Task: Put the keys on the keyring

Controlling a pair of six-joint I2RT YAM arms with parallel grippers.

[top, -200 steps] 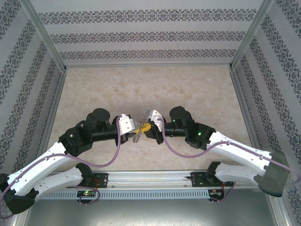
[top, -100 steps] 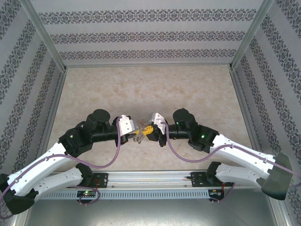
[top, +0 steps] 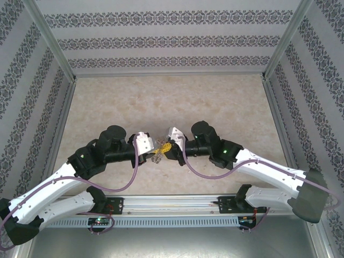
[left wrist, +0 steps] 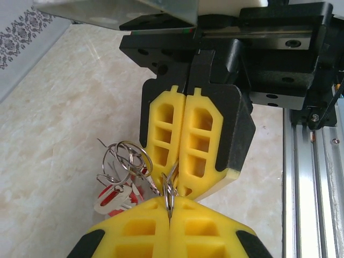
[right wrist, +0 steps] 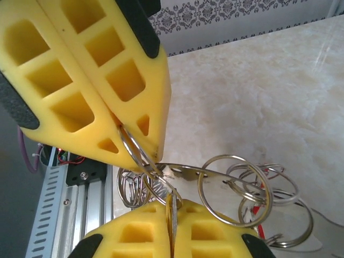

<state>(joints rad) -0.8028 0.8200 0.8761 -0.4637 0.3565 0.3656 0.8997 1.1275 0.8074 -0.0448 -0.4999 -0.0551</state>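
Observation:
The keyring is a bunch of silvery split rings with a small red tag, hanging well above the table. My left gripper is shut on one ring of it, edge-on between the yellow fingers. My right gripper is shut too, tip to tip with the left gripper. It pinches a thin metal edge, the keys, against a silver ring. A flat silver strip with holes runs between the rings. From above, the left gripper and right gripper meet mid-table over the keyring.
The marble-patterned table stretches free behind and beside the grippers. Patterned walls stand on three sides. An aluminium rail carrying both arm bases runs along the near edge, close behind the left gripper's hold.
The right gripper drew a little to the right and then came back left, close against the left gripper. The left arm stayed put.

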